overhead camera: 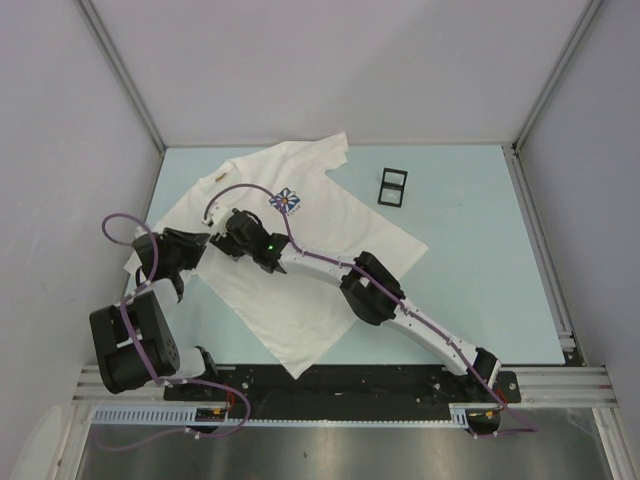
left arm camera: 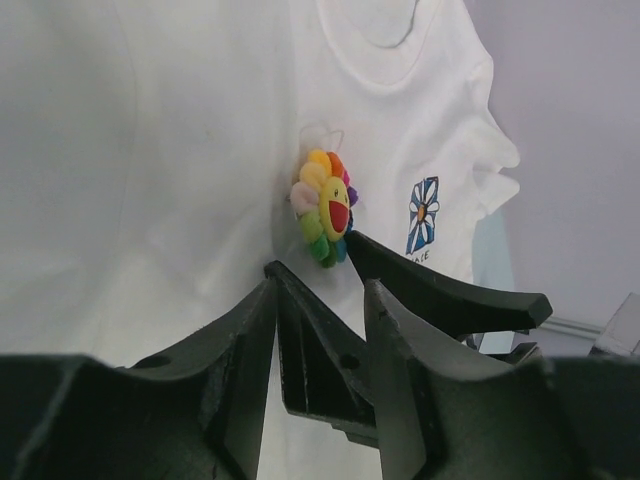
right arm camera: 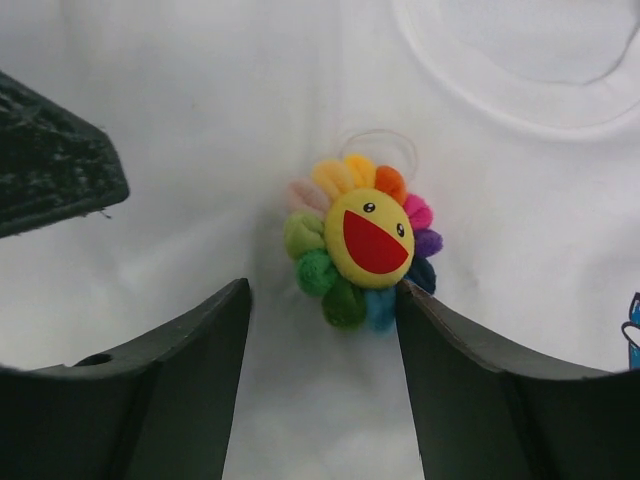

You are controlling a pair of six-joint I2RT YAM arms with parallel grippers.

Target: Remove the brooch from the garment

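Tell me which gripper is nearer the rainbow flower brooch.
Right. The right gripper brackets the brooch from below, one finger touching its petals; the left gripper sits back from it, not touching, over the T-shirt.

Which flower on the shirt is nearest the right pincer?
The rainbow plush flower with the yellow smiling face, at the right pincer's tips; the blue-and-white flower is flat print farther off.

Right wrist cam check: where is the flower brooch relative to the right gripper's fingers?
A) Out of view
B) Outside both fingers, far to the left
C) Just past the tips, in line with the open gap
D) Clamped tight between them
C: the brooch sits on the T-shirt just beyond the tips of the right gripper, above the wide gap between its open fingers and not clamped.
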